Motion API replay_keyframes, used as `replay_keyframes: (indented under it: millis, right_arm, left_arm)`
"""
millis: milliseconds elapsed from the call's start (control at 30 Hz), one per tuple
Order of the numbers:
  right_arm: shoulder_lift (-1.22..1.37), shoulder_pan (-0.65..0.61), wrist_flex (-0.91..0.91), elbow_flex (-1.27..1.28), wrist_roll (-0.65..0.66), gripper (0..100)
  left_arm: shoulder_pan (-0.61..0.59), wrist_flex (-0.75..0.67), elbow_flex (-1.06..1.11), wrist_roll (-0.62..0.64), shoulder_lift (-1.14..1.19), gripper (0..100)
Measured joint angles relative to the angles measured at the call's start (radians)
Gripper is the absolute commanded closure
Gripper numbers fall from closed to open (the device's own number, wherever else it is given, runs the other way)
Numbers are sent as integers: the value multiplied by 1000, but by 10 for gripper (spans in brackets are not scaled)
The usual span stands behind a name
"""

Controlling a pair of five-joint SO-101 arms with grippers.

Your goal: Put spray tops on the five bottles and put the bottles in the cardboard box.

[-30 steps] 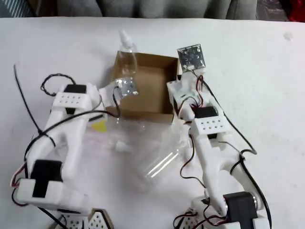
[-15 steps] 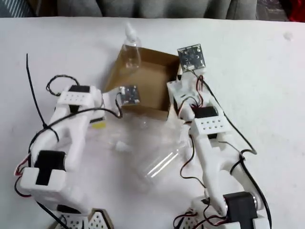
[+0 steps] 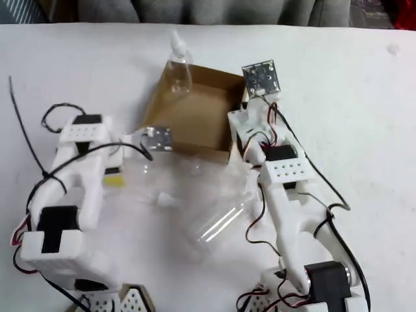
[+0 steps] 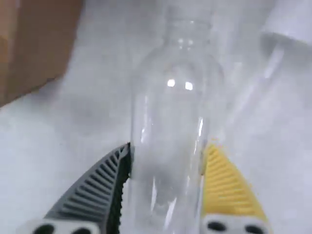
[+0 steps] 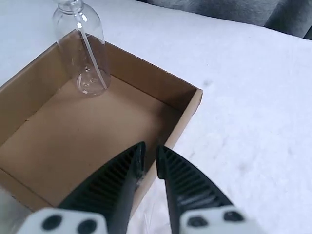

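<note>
Since that capless clear bottle (image 4: 170, 97) held near the cardboard box (image 3: 198, 120) looks light, slick and squashy, the left claw (image 4: 166, 145), closed around its body, should probably squeeze gently mid-body.

The sprayer bottle (image 3: 177, 70) still stands free in the box's far corner. Box got nudged askew. Left arm (image 3: 78, 169) pulled back toward near left, and its pincer now grips a capless bottle (image 4: 170, 112).
</note>
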Motion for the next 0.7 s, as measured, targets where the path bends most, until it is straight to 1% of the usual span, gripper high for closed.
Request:
replay_keyframes:
  millis: [133,433,500,600,700]
  right_arm:
    - [0,0,0,0,0,984]
    - [0,0,0,0,0,984]
    - [0,0,0,0,0,984]
    - [0,0,0,0,0,984]
    - [0,0,0,0,0,984]
  left_arm:
    - [-100,5,-9,-14,0,902]
    - [-413,6,-94,-12,21,902]
    - [-473,6,-97,21,21,902]
    - [-531,6,-97,104,21,902]
    - [-559,6,-97,233,21,902]
